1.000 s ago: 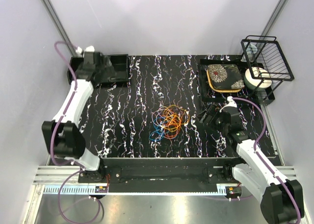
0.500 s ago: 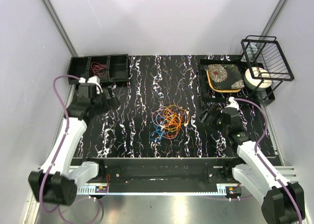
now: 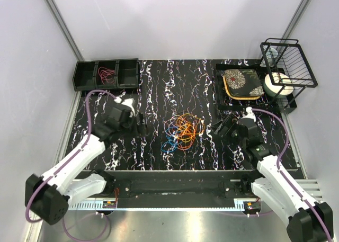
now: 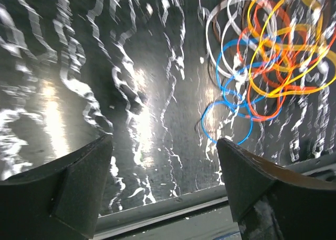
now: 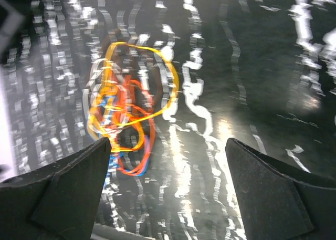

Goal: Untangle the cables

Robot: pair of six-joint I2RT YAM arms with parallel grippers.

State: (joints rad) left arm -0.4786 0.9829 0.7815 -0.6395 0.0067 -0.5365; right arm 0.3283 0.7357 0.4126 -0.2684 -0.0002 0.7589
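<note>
Currently: approach step judged in hand. Cables [image 3: 182, 131] heaped at centre of table [image 3: 132, 93], not gripped. Heap flanked by left gripper [image 3: 140, 124] and right gripper [image 3: 221, 129], both spread wide, nothing held. Next: one outer loop to be pinched and drawn clear, heap pinned from other side. Bin [image 3: 85, 75]: red loops [image 3: 107, 72] seen in middle compartment.

The cables [image 3: 183, 131] are orange, red, blue and whitish-grey loops. The bench [image 3: 153, 93] is black with white marble streaks. A dark floral pad [image 3: 242, 83] has a yellow edge.
</note>
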